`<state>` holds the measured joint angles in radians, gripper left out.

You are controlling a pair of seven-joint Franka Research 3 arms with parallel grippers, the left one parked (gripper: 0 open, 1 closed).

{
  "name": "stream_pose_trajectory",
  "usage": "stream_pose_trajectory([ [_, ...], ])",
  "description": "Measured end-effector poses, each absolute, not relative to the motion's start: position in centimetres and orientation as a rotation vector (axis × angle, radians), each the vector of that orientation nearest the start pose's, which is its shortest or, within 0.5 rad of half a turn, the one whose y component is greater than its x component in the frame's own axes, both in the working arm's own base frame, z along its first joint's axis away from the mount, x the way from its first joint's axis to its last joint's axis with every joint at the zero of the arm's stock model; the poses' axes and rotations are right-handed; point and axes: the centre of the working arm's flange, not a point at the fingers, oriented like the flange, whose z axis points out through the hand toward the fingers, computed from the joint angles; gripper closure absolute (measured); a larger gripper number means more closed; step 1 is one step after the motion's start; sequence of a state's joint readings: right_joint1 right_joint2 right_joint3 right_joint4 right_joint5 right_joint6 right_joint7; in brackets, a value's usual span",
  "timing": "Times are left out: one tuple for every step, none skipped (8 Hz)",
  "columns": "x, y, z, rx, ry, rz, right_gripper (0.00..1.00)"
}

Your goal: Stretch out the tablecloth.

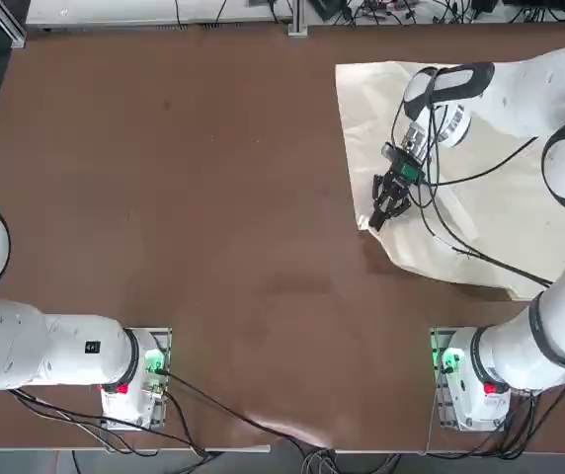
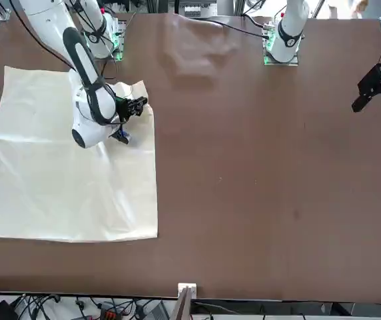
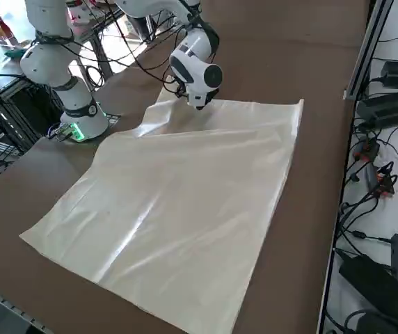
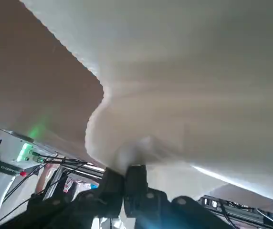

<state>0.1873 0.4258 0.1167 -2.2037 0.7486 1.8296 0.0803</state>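
My jaws (image 4: 135, 172) are closed on the tablecloth (image 4: 174, 114). It looks light and limp, likely to crease; I'd keep hold near this edge.

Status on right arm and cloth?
Right gripper shut on the tablecloth at its edge nearest the bases. Cloth spread over the table's right part, soft creases remaining. Right arm overhangs part of it.

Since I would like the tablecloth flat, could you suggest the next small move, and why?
Probably ease the right claw gently outward, toward the robot's left: it pinches the tablecloth near its edge, where the fabric still looks creased.
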Motion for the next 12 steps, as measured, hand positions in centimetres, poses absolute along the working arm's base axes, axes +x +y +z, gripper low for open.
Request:
stream_pose_trajectory([
  [42.9,20.3,16.9,-2.369,0.347,1.142,0.94],
  [42.8,21.0,16.8,-2.356,0.362,1.128,0.94],
  [42.8,21.6,16.8,-2.354,0.374,1.107,0.94],
  [42.8,22.1,16.7,-2.349,0.387,1.093,0.94],
  [42.7,22.5,16.6,-2.338,0.398,1.088,0.94],
  [42.7,22.8,16.5,-2.329,0.407,1.086,0.93],
  [42.6,23.0,16.5,-2.323,0.412,1.084,0.93],
  [42.7,23.3,16.6,-2.315,0.416,1.081,0.91],
  [42.6,23.6,16.6,-2.31,0.416,1.08,0.76],
  [42.6,23.8,16.7,-2.31,0.414,1.078,0.58],
  [42.8,23.9,16.8,-2.31,0.413,1.072,0.38],
  [43.2,23.9,17.1,-2.311,0.409,1.06,0.23],
])
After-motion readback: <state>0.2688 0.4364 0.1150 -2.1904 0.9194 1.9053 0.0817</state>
